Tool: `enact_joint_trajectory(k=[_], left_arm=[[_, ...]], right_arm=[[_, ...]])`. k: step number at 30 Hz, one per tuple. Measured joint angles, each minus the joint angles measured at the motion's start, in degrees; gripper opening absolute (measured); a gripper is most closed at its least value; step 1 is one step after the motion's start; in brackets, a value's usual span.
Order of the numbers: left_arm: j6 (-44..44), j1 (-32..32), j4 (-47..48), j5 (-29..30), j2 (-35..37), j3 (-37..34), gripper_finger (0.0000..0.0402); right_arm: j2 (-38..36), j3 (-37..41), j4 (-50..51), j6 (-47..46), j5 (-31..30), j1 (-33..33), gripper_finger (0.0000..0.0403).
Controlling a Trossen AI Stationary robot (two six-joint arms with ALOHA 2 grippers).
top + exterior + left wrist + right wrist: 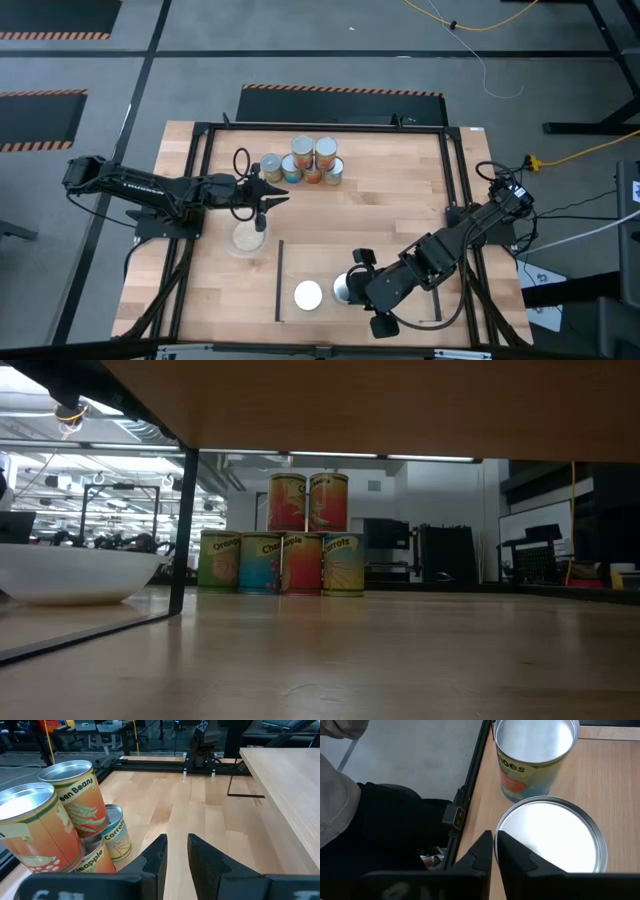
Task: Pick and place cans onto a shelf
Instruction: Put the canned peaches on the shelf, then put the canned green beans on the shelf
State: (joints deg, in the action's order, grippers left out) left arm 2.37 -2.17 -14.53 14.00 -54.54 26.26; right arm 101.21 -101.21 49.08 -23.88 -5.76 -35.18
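The shelf (315, 255) sits on the side of the worktop closest to the front edge. It is a pale wood panel with a thin black bar at each short end, and the low view shows its underside, so it is raised. Two cans already stand upright on it, a little apart, towards the bar on the left arm's side. That seems to leave the rest of the panel free for more.

The right end effector (494, 845) hangs over the shelf, just beside the rim of the nearer can (550, 837). Its fingers are almost pressed together with only a sliver between them, and they pinch nothing. The can stands on its own. Its flat lid is bright silver-white. The other can on the shelf (535, 755) has a blue and yellow label with a red patch. Past the shelf's front edge a person's sleeve (337, 805) is visible.

Off the shelf's back left corner is a round white bowl (248, 238). Just beyond that, the left end effector (176, 845) hovers with its fingers slightly spread and empty. It points past the side of the stack rather than at any one can, so I judge that it is waiting, not reaching.

Farthest from the shelf is the stack of cans (285, 550), with four in a row and two on top. Their labels are orange, green, blue and yellow. Packed this tightly, the top pair looks like the easiest to lift first.
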Motion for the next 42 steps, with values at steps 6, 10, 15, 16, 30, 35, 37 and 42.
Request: enact_joint_trajectory(k=[6, 10, 15, 16, 30, 35, 37, 42], left_arm=[[0.0, 0.01, -0.02, 0.0, 0.0, 0.0, 0.0069], [0.0, 0.02, -0.04, 0.0, 0.0, 0.0, 0.0069], [0.0, 0.01, -0.04, 0.0, 0.0, -0.02, 0.0069], [0.0, 0.0, -0.04, 0.0, 0.0, -0.02, 0.0069], [0.02, 0.02, -0.06, 0.0, 0.0, -0.02, 0.0069], [0.03, 0.0, -0.06, 0.0, 0.0, -0.02, 0.0069], [0.03, 0.02, -0.06, -0.1, 0.0, -0.02, 0.0069], [0.04, 0.01, -0.02, -1.51, 0.0, -0.04, 0.0069]], right_arm=[[0.0, 0.0, 0.0, -0.02, 0.0, 0.0, 0.0072], [0.0, 0.0, 0.0, 0.17, 0.0, 0.0, 0.0093], [-0.36, 0.0, 0.06, 0.39, 0.19, 0.01, 0.0094], [-0.65, 0.0, 0.04, 0.39, 0.95, 0.08, 0.0094], [-5.96, -13.08, 6.38, 12.77, -1.32, 0.9, 0.0095], [-7.32, -16.86, 11.61, 20.28, -12.05, 4.14, 0.0095], [-7.98, -17.25, 13.57, 22.59, -13.02, 6.92, 0.0095], [-9.57, -15.8, 17.63, 25.45, -12.51, 16.17, 0.0095]])
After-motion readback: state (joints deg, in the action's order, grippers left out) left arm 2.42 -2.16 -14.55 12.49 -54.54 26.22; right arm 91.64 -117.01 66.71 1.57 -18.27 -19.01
